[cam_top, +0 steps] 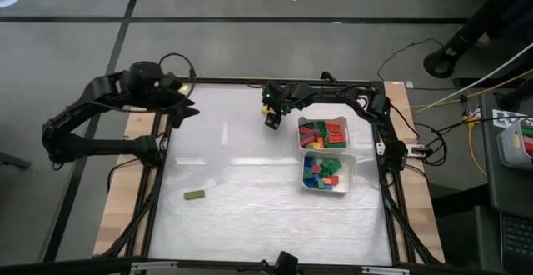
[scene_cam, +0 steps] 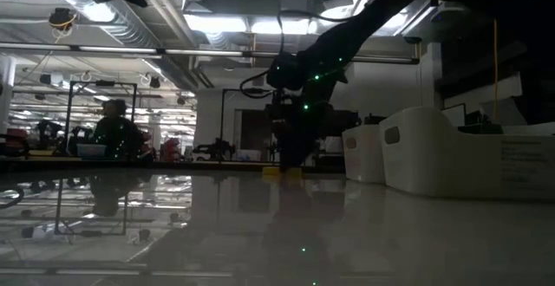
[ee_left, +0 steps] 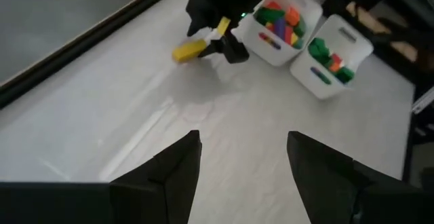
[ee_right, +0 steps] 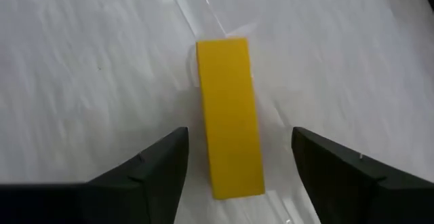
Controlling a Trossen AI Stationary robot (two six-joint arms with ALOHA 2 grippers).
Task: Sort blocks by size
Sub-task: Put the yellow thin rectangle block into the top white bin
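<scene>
A long yellow block [ee_right: 229,119] lies flat on the white table top, near the middle of its far edge. My right gripper [ee_right: 241,134] hangs over it, pointing steeply down. Its fingers are open and stand on either side of the block's long sides with a gap on each side. The left wrist view shows the same block [ee_left: 189,49] under that gripper. A green block [cam_top: 194,195] lies alone on the near left part of the table. My left gripper [ee_left: 244,137] is open and raised at the far left corner [cam_top: 185,108], with nothing in it.
Two white trays stand at the right, the far tray [cam_top: 301,123] and the near tray [cam_top: 351,175], both holding several coloured blocks. A dark frame [cam_top: 225,81] runs around the table. In the low view a person [scene_cam: 114,130] sits in the room beyond.
</scene>
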